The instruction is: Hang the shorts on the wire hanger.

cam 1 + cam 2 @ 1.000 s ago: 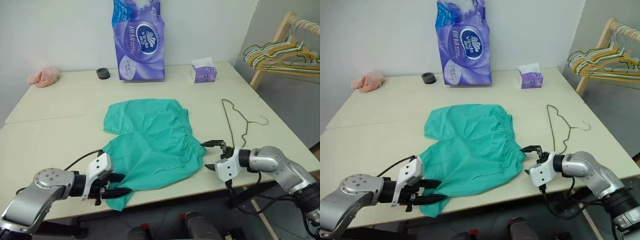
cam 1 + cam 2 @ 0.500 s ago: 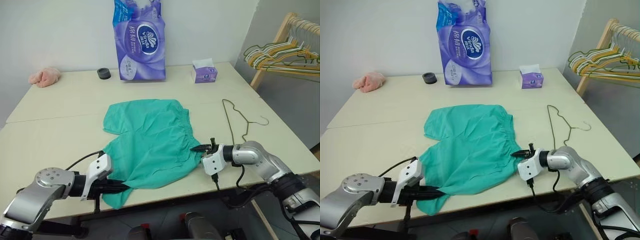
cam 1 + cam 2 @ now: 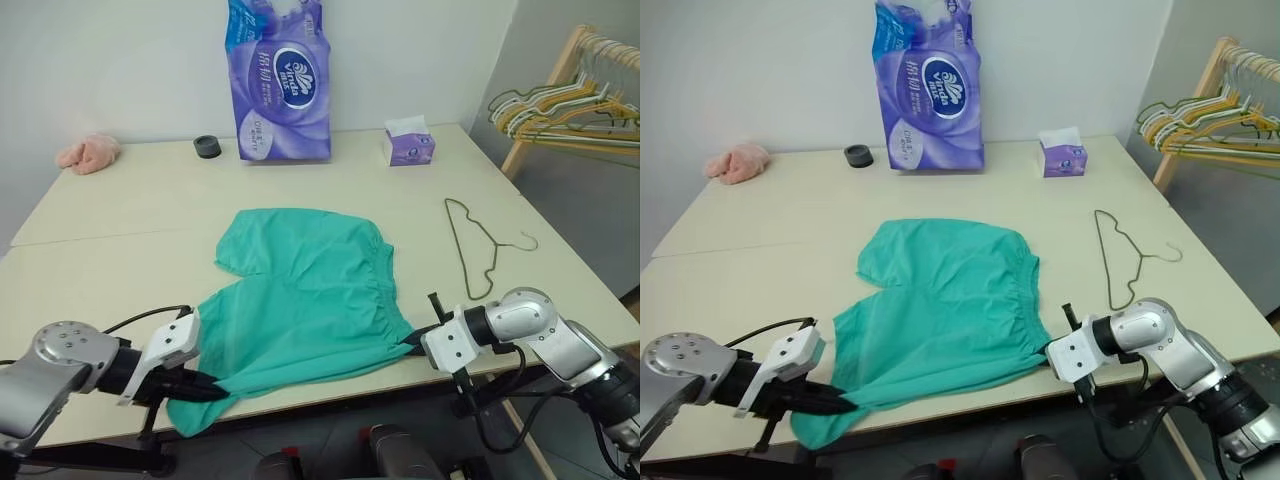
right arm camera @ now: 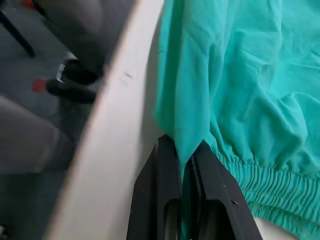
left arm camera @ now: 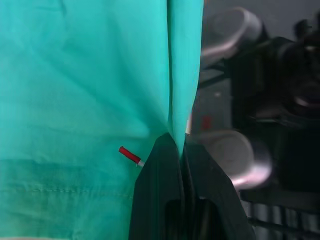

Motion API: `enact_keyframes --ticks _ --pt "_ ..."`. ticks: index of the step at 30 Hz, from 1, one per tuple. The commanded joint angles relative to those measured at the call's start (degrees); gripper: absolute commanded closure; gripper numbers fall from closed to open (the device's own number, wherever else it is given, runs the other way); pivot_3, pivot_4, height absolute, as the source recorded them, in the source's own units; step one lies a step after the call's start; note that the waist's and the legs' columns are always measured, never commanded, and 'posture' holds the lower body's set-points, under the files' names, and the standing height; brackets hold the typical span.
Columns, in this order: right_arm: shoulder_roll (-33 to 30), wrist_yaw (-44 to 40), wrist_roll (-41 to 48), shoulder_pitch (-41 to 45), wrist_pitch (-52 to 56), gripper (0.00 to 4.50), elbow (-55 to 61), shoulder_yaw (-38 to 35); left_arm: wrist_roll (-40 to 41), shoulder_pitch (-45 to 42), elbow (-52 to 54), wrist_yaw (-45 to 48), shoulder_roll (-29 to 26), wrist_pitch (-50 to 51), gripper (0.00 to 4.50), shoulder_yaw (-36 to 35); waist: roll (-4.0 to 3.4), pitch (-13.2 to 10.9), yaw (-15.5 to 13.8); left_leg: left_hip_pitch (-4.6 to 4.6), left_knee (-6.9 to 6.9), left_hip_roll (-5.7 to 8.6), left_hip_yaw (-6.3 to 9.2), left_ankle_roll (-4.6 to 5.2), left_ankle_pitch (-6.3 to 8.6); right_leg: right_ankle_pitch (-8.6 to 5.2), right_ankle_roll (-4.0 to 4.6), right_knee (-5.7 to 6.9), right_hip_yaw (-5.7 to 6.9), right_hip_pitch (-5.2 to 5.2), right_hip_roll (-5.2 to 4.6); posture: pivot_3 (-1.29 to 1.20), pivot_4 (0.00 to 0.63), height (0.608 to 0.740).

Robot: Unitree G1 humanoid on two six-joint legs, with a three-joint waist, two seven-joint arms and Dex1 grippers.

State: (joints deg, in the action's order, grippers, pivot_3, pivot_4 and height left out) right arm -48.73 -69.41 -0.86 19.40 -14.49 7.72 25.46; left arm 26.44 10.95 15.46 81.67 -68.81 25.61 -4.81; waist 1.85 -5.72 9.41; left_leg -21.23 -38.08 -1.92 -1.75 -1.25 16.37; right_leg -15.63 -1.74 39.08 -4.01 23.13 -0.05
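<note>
Tabletop (image 3: 120, 215): pale cream surface with a seam across it, bearing every item below except the hanger rack and the grippers.

Shorts (image 3: 310, 290): teal-green fabric, spread over the middle and near part of the tabletop, gathered waistband along the right side. The near edge is drawn taut between the two grippers; one corner hangs over the near-left table edge.

Tissue pack (image 3: 278, 80): tall purple bag, upright at the far edge against the wall.

Hanger rack (image 3: 560, 100): wooden frame beyond the tabletop's right side, carrying bunched yellow, green and white hangers.

Left gripper (image 3: 205, 388): at the near-left edge, jaws closed on a fold of the shorts near a leg hem; in the left wrist view the fabric rises straight from between the black fingers (image 5: 160, 185).

Right gripper (image 3: 412, 341): at the near-right edge, jaws closed on the shorts' corner just beside the waistband, as seen in the right wrist view.

Wire hanger (image 3: 478, 245): thin dark wire, flat on the tabletop to the right of the shorts, apart from them, hook toward the right edge.

Pink cloth (image 3: 88, 152): lump at the far left.

Tissue box (image 3: 408, 143): small, purple, far right.

Black ring (image 3: 206, 146): beside the tissue pack.
</note>
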Motion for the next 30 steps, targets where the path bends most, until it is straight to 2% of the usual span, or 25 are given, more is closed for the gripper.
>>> enact_keyframes --ticks 1,8,13,18,20,23,26,30 --pt "-1.51 -1.35 0.79 -0.13 2.44 4.45 2.63 -2.37 -0.52 3.43 0.68 2.69 -2.49 -1.25 4.50 -3.31 -0.02 -0.01 -0.02 0.03 0.00 0.01 -0.01 0.00 0.00 -0.05 -0.09 0.00 0.00 -0.01 0.00 -0.13 0.078 0.740" --pt "-1.51 -2.93 0.68 -0.69 4.29 4.45 4.51 -1.38 -0.19 5.87 3.04 0.02 0.25 -1.02 4.50 -2.35 -0.02 -0.01 -0.51 0.08 0.00 0.02 -0.04 0.00 0.00 -0.06 -0.09 0.00 0.00 -0.05 0.00 -0.12 0.079 0.740" --pt "-4.80 -7.76 3.13 -1.72 8.68 3.02 8.30 -1.80 1.58 7.15 4.89 -1.18 1.57 2.51 3.26 -2.33 -0.02 -0.01 -1.18 0.09 0.01 0.01 -0.07 0.00 0.00 -0.06 -0.10 0.00 0.00 -0.03 0.00 -0.12 0.075 0.740" --pt "-8.47 -11.71 8.23 -0.43 12.58 1.31 11.48 -4.93 2.46 7.36 5.36 -0.93 2.49 2.68 1.78 -3.49 -0.04 -0.03 -1.35 0.10 0.01 0.00 -0.07 0.00 0.00 -0.07 -0.08 0.02 0.01 -0.04 0.00 -0.12 0.072 0.740" --pt "-8.12 -11.80 12.58 0.94 16.99 1.30 11.91 -7.44 5.96 6.44 7.10 -1.05 3.57 4.77 1.21 -5.01 -0.03 -0.02 -1.30 0.15 0.01 0.00 -0.07 0.00 0.00 -0.05 -0.10 0.02 0.00 -0.07 0.00 -0.12 0.070 0.740" --pt "-7.13 -11.06 18.77 3.31 24.09 1.30 11.44 -11.60 17.04 1.49 10.07 -4.02 6.41 12.75 0.34 -9.04 -0.01 -0.01 -1.38 0.18 0.01 -0.02 -0.06 0.00 0.00 -0.05 -0.10 0.02 0.01 -0.10 0.00 -0.13 0.070 0.740" --pt "-5.02 -8.27 23.15 5.45 30.19 1.30 10.30 -15.19 22.11 -4.92 9.36 -7.90 8.02 17.21 0.34 -11.17 0.03 -0.02 -1.61 0.18 -0.01 -0.01 0.00 0.00 0.00 -0.04 -0.12 0.01 0.06 -0.18 0.00 -0.12 0.068 0.740" --pt "0.18 -0.23 24.25 6.52 36.03 1.30 7.89 -18.38 19.46 -13.09 4.18 -15.61 11.08 18.03 0.34 -10.00 0.01 0.01 -1.46 0.32 0.01 0.10 0.06 0.00 0.00 -0.05 -0.12 -0.04 0.06 -0.39 0.01 -0.12 0.066 0.740"
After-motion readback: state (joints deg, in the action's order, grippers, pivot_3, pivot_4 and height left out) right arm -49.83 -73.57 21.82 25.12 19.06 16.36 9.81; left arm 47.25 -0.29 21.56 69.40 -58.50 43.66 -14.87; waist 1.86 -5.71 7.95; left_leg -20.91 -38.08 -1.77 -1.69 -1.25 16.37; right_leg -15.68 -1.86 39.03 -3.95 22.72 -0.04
